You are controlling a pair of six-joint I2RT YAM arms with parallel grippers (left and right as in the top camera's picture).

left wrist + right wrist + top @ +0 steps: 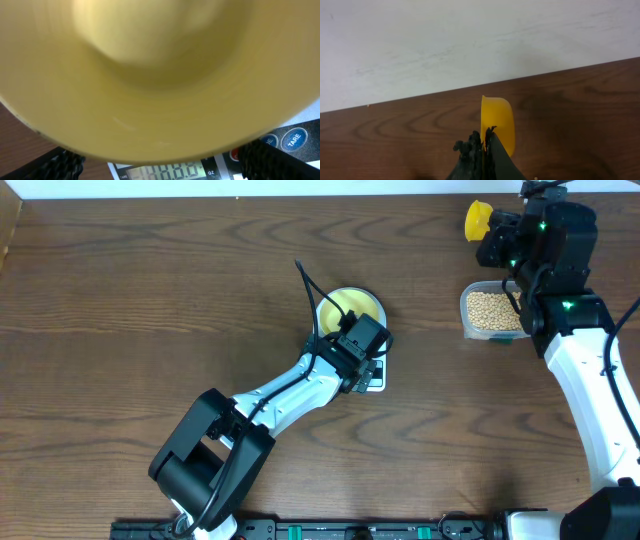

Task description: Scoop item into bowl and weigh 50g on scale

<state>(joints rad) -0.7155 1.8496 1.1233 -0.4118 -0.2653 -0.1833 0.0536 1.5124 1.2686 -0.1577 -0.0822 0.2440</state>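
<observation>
Yellow scoop (499, 121) | gripped tight by right gripper (484, 139) | turned on edge

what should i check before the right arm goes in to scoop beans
1. Bowl sits on scale: ok.
2. Bowl empty: ok where visible; the arm hides part of it.
3. Display reads zero: cannot tell, digits blurred.
4. Right claw shut on scoop: ok.
5. Left claw clear of the bowl: not ok, it hangs over the near rim.
6. Beans in the container: ok.
</observation>
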